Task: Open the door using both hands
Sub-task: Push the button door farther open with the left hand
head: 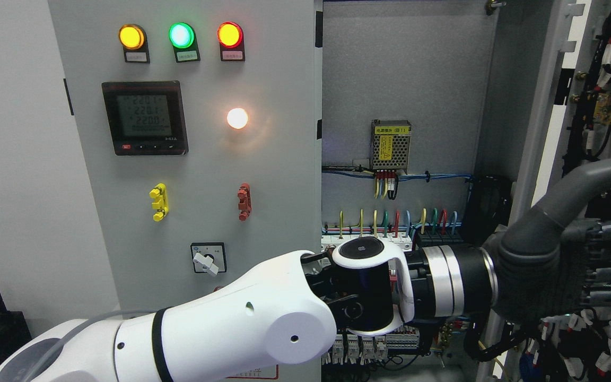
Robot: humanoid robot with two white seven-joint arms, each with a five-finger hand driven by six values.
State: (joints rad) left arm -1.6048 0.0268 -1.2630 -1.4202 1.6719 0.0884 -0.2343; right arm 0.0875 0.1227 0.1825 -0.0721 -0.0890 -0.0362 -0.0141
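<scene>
From where I stand, the left door (189,159) is closed. It is a grey panel with three lamps (181,36) in yellow, green and red on top, a meter (144,118) below them, one white lamp (237,118), and a rotary switch (208,258) lower down. Next to it the cabinet (401,79) is open and shows a small power unit (390,145) and coloured wires (395,222). The left arm (242,323) reaches across this opening. Its robot hand (560,260) is spread flat, thumb up, holding nothing, and seems to rest on the inner side of the right door (555,132), which stands open at the far right. To do this step well, I think the palm should stay flat on bare metal, away from the wiring, and push slowly. The right arm I cannot see.
</scene>
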